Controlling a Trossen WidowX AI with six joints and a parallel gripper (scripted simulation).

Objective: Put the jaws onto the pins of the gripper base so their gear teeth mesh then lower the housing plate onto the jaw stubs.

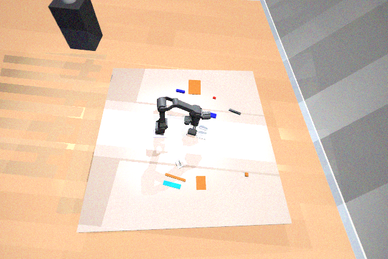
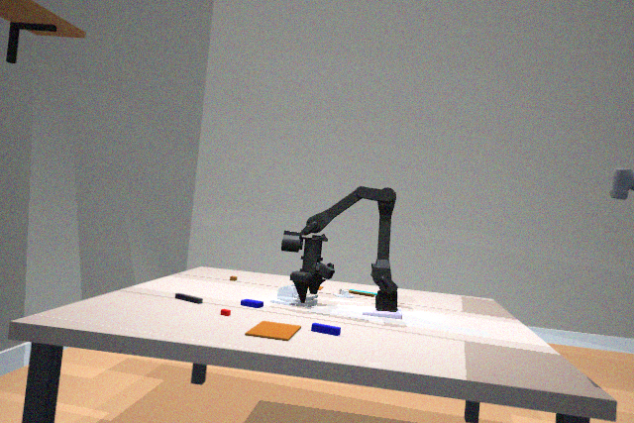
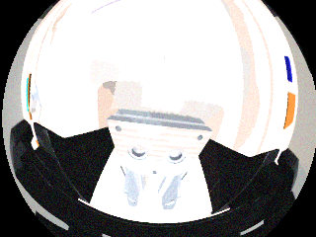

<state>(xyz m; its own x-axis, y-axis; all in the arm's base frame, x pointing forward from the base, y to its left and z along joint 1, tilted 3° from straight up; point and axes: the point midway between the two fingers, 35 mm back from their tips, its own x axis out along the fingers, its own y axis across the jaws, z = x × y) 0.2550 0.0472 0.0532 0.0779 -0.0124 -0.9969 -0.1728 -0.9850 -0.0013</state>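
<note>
My gripper (image 1: 194, 127) (image 2: 308, 297) points down, low over the table's middle. In the wrist view its dark fingers touch both side edges of the pale housing plate (image 3: 157, 146), which has two large ringed holes; the gripper is shut on it. Two pale blue-grey jaws (image 3: 131, 187) (image 3: 171, 190) lie side by side, their ends showing beyond the plate. In the top view the jaws (image 1: 203, 127) (image 1: 202, 132) show right of the fingers. The gripper base, its pins and the gear teeth are mostly hidden or washed out by glare. I cannot tell whether the plate touches the jaw stubs.
A blue block (image 1: 213, 115) (image 2: 252, 303) lies near the hand. A black bar (image 1: 234, 111), red cube (image 1: 214, 97), orange slab (image 1: 194, 87) and second blue block (image 1: 180, 91) lie farther back. A small white part (image 1: 179, 164), orange bar (image 1: 175, 177) and cyan bar (image 1: 171, 184) lie in front.
</note>
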